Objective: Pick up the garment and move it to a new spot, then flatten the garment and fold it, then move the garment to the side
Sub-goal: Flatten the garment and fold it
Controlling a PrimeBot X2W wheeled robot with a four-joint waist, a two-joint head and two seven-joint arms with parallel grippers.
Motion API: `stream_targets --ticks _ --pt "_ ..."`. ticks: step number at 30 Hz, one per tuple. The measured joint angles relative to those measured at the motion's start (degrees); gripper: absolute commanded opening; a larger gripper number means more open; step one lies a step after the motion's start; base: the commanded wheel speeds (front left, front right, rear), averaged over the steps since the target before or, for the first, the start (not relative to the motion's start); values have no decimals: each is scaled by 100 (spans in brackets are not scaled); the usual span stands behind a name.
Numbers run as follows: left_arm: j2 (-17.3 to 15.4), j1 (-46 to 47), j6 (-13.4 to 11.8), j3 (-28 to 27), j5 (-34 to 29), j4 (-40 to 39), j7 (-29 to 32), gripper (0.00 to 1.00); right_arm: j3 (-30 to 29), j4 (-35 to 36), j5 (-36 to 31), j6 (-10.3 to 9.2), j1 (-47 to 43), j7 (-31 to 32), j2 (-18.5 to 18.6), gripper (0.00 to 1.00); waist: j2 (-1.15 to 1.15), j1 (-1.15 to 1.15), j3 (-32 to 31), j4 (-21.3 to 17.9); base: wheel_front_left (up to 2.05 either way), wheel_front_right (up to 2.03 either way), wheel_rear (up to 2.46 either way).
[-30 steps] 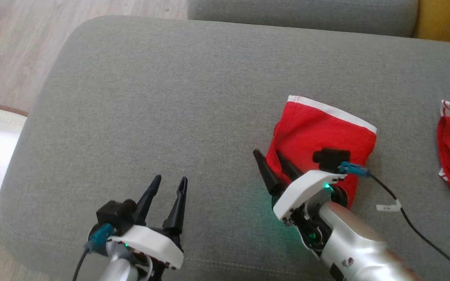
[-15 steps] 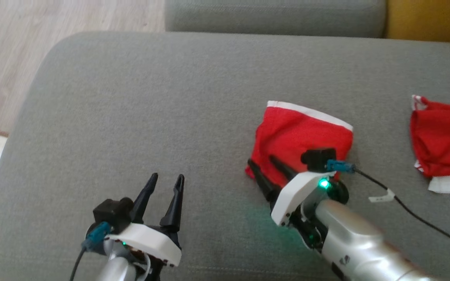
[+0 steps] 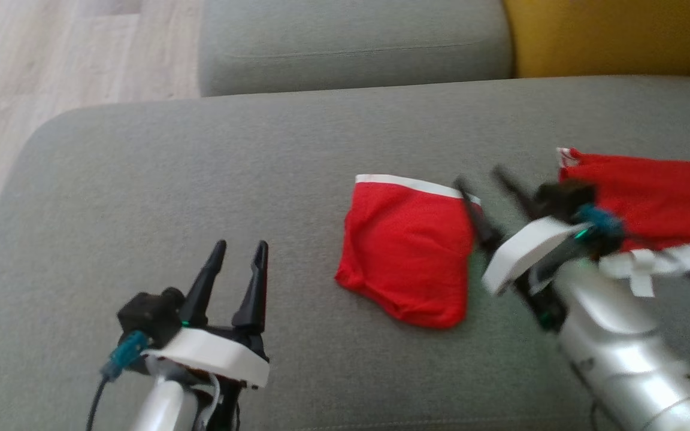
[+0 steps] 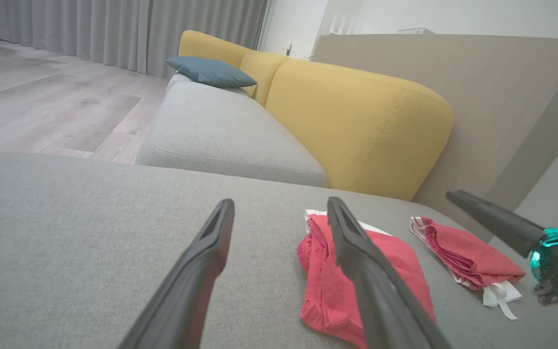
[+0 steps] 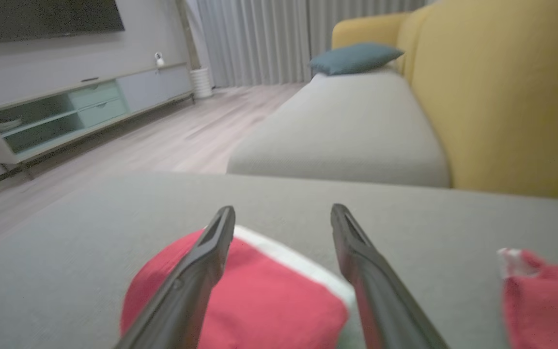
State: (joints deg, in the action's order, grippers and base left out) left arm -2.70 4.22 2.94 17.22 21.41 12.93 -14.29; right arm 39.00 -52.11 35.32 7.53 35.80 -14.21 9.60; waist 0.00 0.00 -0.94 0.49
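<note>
A grey sofa cushion (image 3: 201, 179) spreads below a yellow backrest (image 3: 608, 36), with pale wooden floor (image 3: 51, 54) to the far left; the folded red garment (image 3: 408, 251), white-banded along its far edge, lies flat near the cushion's middle; a second red garment (image 3: 650, 191) with white ties lies to its right; the right claw (image 3: 478, 176), blurred, stands between the two, fingers parted and holding nothing; the left claw (image 3: 240, 246) hangs near the front edge, likewise spread and empty, apart from the fabric.
</note>
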Motion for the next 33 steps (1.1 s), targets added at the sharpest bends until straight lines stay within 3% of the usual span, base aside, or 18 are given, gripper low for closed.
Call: stream_targets --ticks 5,10,14,21,22,23,33 --pt "0 8 -53 -141 10 -266 -1 100 -1668 1362 -1564 0 -711 -16 183 100 0 0 -28 -228 0 0 0" --pt "2 0 -93 -163 -138 -382 -1 100 -3027 2581 -2743 0 -2306 -16 -280 100 0 0 -28 -359 0 0 0" --pt "2 -89 -93 -234 -183 -407 -1 100 -3511 3229 -3223 0 -3008 -16 -590 100 0 0 -23 -413 0 0 0" --pt "1 -277 -82 -282 -185 -403 -1 100 -3618 3576 -3398 0 -3294 -16 -669 100 0 0 7 -371 0 0 0" --pt "0 -275 -78 -275 -185 -403 -1 100 -3600 3589 -3395 0 -3304 -16 -673 42 0 0 17 -342 0 0 0" --pt "0 -273 -59 -255 -185 -401 -1 100 -3571 3607 -3399 0 -3300 -16 -675 0 0 0 27 -307 0 0 0" --pt "-1 -149 13 -4 -185 -332 -1 100 -2207 3274 -3548 0 -3080 240 -673 0 0 0 254 335 0 0 0"
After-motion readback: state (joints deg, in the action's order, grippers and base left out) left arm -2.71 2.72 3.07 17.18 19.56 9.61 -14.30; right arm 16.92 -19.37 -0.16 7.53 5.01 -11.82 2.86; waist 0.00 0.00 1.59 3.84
